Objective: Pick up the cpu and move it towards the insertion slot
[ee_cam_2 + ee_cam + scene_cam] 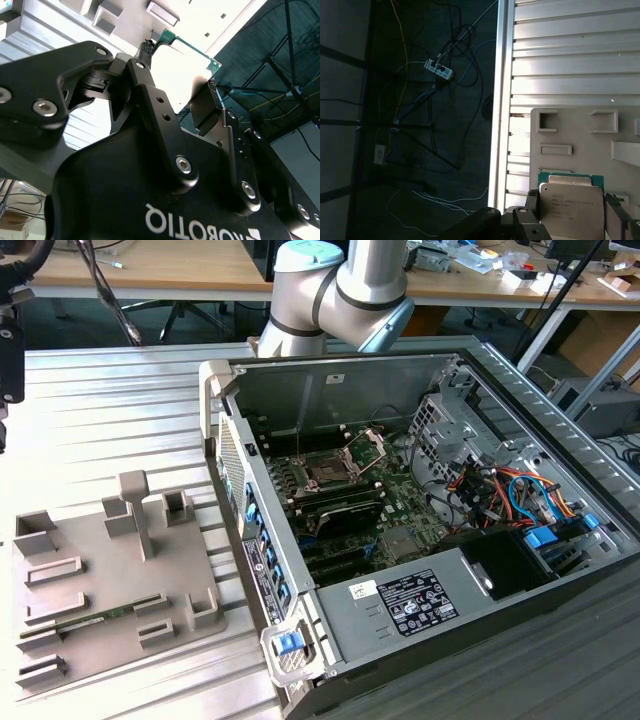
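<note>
The cpu (572,206), a flat square chip with a silver-white top and a green rim, sits between the two black fingers of my gripper (572,212), which is shut on its opposite edges. In the second wrist view the cpu's green edge (192,47) shows between the same fingers (150,100), and the gripper (180,67) holds it above the pale ribbed table. The grey fixture tray (580,135) lies beneath the held chip. The insertion slot (325,472), a dark square socket with a silver frame, lies inside the open computer case with its hinged plate (366,448) lifted.
The grey fixture tray (110,580) with raised blocks and a green memory stick (105,618) sits at the exterior view's left of the case. Case walls (330,380), a drive cage and cables surround the socket. The table edge (502,100) drops to a floor with loose cables.
</note>
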`<state>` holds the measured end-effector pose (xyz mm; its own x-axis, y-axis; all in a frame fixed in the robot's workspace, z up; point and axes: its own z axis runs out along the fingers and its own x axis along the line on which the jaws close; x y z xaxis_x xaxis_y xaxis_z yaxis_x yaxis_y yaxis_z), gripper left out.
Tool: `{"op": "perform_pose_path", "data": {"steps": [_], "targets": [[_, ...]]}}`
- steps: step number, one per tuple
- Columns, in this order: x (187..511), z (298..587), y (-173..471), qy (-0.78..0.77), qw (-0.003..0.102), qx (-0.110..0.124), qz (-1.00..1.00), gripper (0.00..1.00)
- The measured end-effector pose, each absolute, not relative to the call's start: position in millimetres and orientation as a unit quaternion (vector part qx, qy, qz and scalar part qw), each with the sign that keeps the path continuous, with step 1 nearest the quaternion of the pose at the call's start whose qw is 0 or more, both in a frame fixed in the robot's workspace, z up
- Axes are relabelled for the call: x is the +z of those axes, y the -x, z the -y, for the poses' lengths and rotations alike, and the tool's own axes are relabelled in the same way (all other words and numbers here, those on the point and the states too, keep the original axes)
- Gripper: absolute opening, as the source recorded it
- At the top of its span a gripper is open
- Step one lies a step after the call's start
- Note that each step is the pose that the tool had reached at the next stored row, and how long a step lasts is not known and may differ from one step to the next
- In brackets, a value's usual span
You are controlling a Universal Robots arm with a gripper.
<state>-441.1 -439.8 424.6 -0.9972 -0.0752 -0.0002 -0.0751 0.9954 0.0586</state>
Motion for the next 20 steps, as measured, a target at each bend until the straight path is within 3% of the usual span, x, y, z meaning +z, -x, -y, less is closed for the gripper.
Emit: {"op": "perform_pose_path", "data": {"steps": [20], "targets": [[435.1, 439.8, 441.1, -0.038, 0.001, -0.029, 0.999, 0.55]]}}
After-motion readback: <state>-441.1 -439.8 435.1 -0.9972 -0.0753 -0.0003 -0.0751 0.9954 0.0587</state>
